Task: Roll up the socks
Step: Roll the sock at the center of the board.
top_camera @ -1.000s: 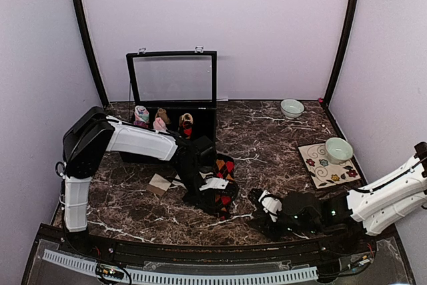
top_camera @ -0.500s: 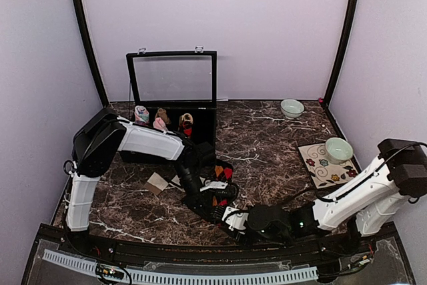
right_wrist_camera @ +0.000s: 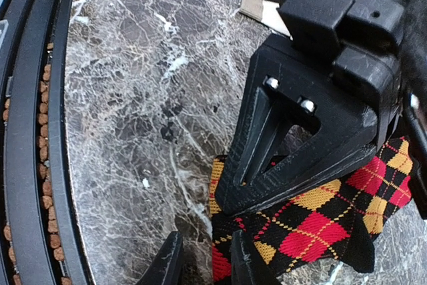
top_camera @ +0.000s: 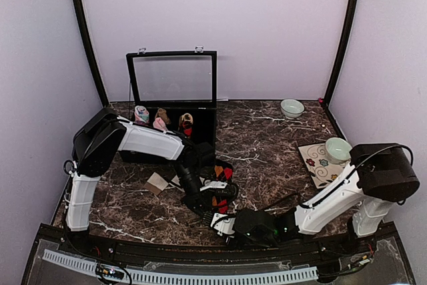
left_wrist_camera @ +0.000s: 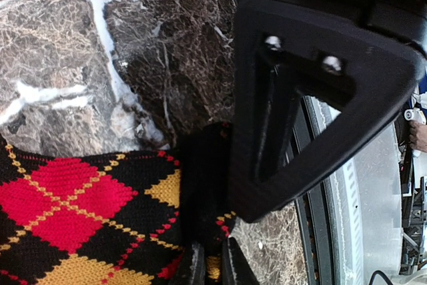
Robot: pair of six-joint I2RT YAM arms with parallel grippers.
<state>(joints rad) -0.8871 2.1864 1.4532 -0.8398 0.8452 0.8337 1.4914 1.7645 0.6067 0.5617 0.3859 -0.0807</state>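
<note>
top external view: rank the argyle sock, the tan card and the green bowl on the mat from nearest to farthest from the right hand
1. argyle sock, just beside the right hand, near the front edge.
2. tan card, off to the left.
3. green bowl, on the floral mat at the right side.

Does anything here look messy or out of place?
Nothing serious. A loose tan card lies beside the argyle socks, and the floral mat under the pale green bowl sits at a slant on the table.
</note>
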